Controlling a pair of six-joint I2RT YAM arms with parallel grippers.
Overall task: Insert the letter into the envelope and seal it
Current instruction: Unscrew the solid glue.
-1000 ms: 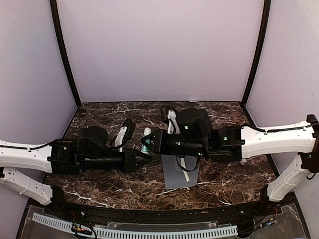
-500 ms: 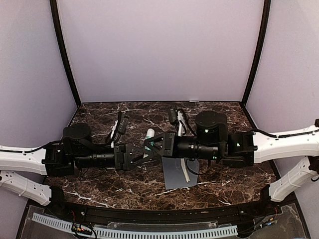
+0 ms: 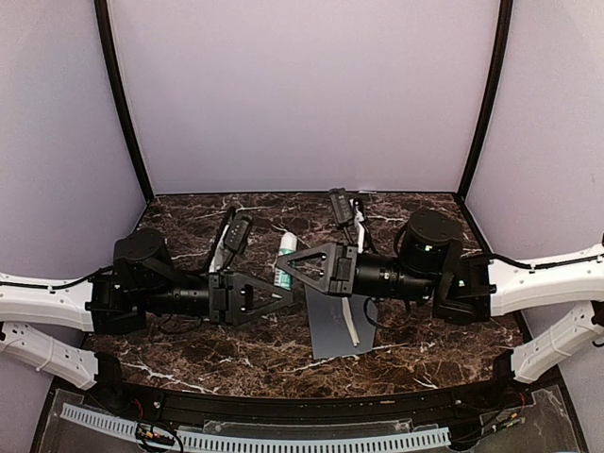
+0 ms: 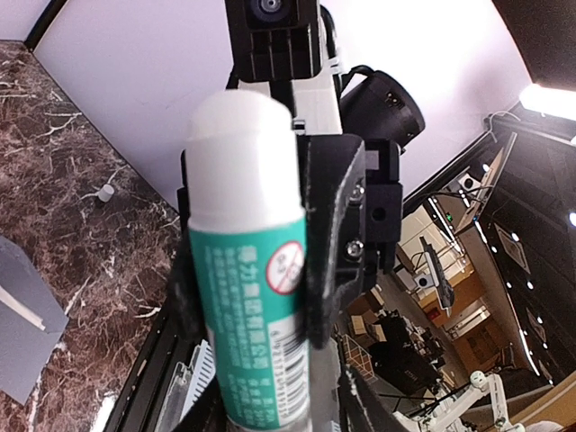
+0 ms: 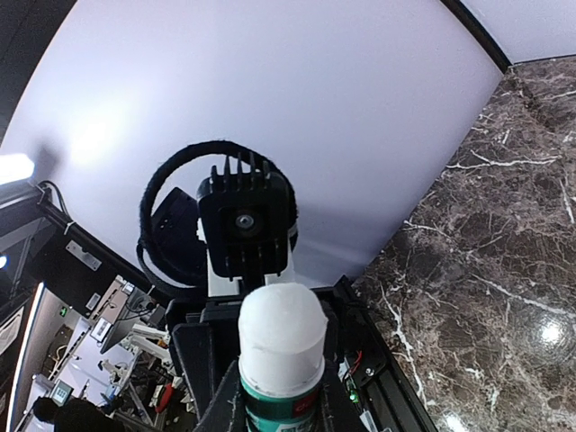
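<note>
A glue stick (image 3: pixel 283 257) with a white cap and a green label stands upright between both grippers, above the table. My left gripper (image 3: pixel 283 294) is partly open at its lower end. My right gripper (image 3: pixel 289 270) is shut on its middle. In the left wrist view the glue stick (image 4: pixel 243 270) fills the centre, with the right gripper's finger (image 4: pixel 328 225) against it. In the right wrist view its cap (image 5: pixel 281 333) rises from my right gripper (image 5: pixel 283 407). The slate-grey envelope (image 3: pixel 335 330) lies flat under the right arm with a thin white strip (image 3: pixel 351 326) on it. It also shows in the left wrist view (image 4: pixel 27 337). No tan sheet is in view.
The dark marble table (image 3: pixel 189 354) is walled by pale panels (image 3: pixel 302 94) at the back and sides. A black rail and a cable tray (image 3: pixel 255 436) run along the near edge. A small white object (image 4: pixel 108 191) lies on the table by the back wall.
Both arms have risen, with the grippers still near the centre, and both wrists have rolled. The glue stick has shifted slightly up and right between the two grippers.
</note>
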